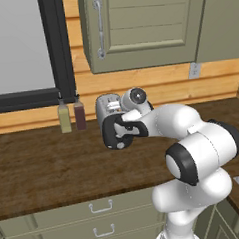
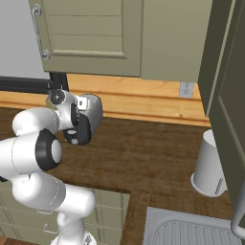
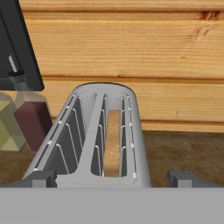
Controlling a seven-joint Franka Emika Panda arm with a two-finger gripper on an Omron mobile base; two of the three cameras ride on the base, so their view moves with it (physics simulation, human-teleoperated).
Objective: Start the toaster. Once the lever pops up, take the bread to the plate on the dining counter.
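The toaster [image 3: 103, 135] stands at the back of the dark wood table [image 1: 44, 166], against the plank wall, with the bread [image 3: 113, 142] sunk in its right slot. The pincer [image 3: 114, 178] hangs just before it, jaws spread wide on either side, holding nothing. Two bottles [image 1: 72, 116] stand just left of the toaster; a white canister [image 2: 209, 165] sits well apart to the right.

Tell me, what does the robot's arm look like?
The arm is made of fat, rounded, glossy white pieces with dark bands at its joints. Its gripper is light grey, with two small blocky grey fingertips. A round pale knob sits near the wrist.
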